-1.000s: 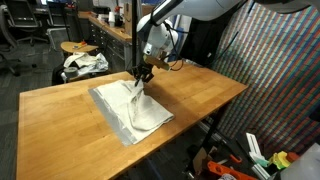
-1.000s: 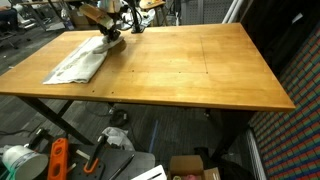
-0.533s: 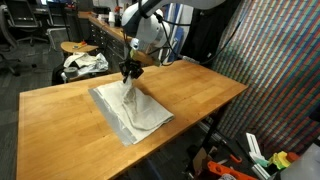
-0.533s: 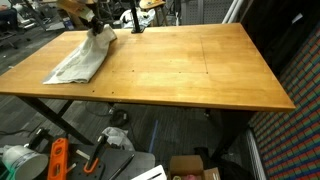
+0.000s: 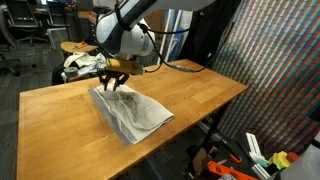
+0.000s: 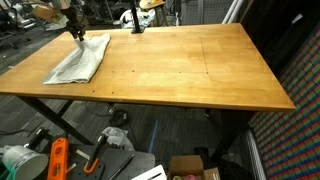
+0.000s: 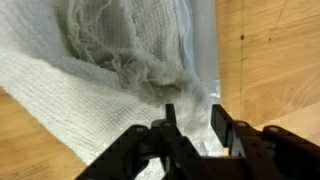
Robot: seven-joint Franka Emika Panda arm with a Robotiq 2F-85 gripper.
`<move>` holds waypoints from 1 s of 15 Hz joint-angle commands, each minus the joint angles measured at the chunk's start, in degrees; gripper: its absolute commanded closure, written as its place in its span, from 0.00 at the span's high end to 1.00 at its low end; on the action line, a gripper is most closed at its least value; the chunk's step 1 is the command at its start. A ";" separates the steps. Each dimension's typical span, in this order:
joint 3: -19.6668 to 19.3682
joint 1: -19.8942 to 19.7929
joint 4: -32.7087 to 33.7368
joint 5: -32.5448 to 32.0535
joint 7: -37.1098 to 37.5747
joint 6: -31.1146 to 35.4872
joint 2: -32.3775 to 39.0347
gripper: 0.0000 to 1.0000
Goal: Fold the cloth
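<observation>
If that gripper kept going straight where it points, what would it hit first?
Most likely the cloth: the gripper points down at its bunched edge, with the table underneath. How near it is, I cannot tell.

A wooden table (image 5: 60,120) stands beside a multicoloured patterned screen (image 5: 275,70).
</observation>
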 commanded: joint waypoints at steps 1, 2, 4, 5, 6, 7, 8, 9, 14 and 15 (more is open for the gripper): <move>-1.19 2.58 -2.16 -2.69 4.98 3.30 -1.88 0.74; -1.18 2.74 -2.55 -2.89 5.50 3.66 -2.20 0.83; -1.04 2.43 -3.27 -2.70 5.52 4.70 -2.77 0.96; -1.19 2.31 -3.37 -2.69 5.61 5.37 -2.80 1.00; -1.82 2.39 -3.20 -3.27 5.84 5.85 -2.64 1.00; -2.51 2.56 -3.04 -3.87 6.13 6.58 -2.38 1.00; -3.23 2.68 -2.47 -4.67 6.31 6.87 -1.88 1.00; -3.77 2.72 -1.98 -5.22 6.51 7.00 -1.40 1.00; -12.57 8.96 3.34 -15.94 18.98 4.69 2.06 1.00; -13.98 10.28 4.87 -17.90 21.72 2.30 2.45 1.00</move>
